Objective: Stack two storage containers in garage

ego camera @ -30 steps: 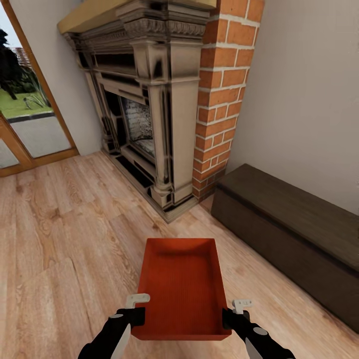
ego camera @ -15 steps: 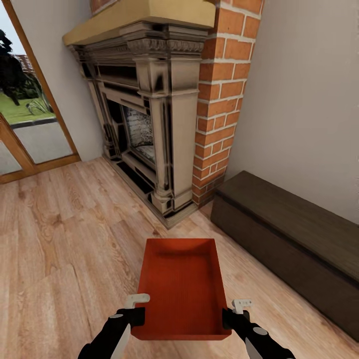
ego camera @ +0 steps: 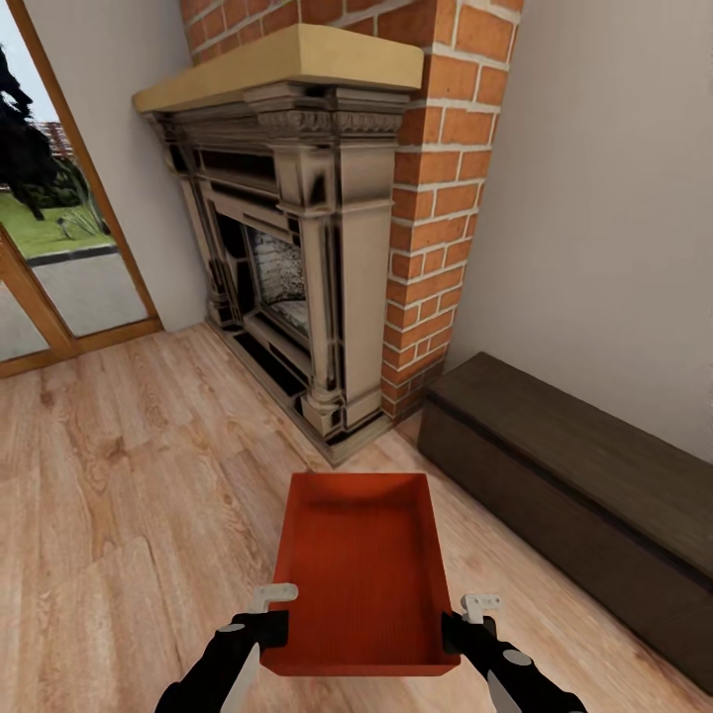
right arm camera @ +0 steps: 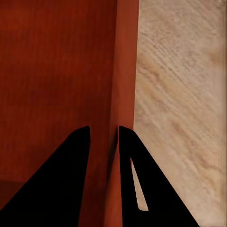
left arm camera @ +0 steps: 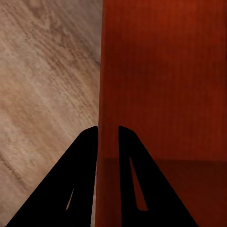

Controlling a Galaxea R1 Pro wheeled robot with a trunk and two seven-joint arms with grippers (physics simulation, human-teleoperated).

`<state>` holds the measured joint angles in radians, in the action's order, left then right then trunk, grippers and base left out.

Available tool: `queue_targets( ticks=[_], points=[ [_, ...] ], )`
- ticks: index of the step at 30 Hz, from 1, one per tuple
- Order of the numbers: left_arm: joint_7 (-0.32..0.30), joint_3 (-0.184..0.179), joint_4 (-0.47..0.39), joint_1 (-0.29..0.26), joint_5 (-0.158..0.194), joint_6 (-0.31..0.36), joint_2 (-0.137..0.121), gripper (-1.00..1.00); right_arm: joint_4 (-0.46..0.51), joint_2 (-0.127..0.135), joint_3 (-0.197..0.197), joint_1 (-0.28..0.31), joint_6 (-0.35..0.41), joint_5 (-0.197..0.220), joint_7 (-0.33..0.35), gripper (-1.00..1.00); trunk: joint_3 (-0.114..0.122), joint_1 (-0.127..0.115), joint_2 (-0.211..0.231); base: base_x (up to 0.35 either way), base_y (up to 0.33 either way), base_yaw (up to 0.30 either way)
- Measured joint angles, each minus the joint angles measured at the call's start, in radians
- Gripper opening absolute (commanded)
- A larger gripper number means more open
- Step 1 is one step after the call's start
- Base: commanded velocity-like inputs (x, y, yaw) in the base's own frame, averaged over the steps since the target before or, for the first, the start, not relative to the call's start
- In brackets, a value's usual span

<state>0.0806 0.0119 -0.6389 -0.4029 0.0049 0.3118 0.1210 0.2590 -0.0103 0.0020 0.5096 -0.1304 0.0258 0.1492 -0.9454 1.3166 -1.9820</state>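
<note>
One orange-red open-top storage container (ego camera: 358, 569) hangs in front of me above the light wood floor of the living room, empty inside. My left gripper (ego camera: 265, 624) is shut on its left wall near the close corner. My right gripper (ego camera: 458, 626) is shut on its right wall. In the left wrist view the two black fingers (left arm camera: 85, 170) pinch the thin orange wall (left arm camera: 108, 94), one finger inside and one outside. The right wrist view has its fingers (right arm camera: 137, 179) clamped the same way on the container's wall (right arm camera: 125, 71).
A brick fireplace (ego camera: 317, 238) with an ornate surround stands ahead. A long dark low cabinet (ego camera: 584, 485) runs along the right wall. A glass door with a wooden frame (ego camera: 59, 257) is at the left. Open wood floor (ego camera: 119, 495) lies left of the container.
The whole view has tilted up or drawn back slightly, so the fireplace mantel shows more. The container and both grippers keep the same place in the picture.
</note>
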Motion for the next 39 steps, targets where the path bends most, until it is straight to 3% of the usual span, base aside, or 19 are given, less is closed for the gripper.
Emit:
queue_targets(
  ticks=[39],
  points=[
    [-0.002,0.0,0.003,0.0,0.0,0.0,-0.001,-1.0,-0.002,-0.001,0.0,0.0,0.0,-0.002,-0.001,-1.0,0.185,-0.15,0.273,0.0,0.0,0.0]
  ],
)
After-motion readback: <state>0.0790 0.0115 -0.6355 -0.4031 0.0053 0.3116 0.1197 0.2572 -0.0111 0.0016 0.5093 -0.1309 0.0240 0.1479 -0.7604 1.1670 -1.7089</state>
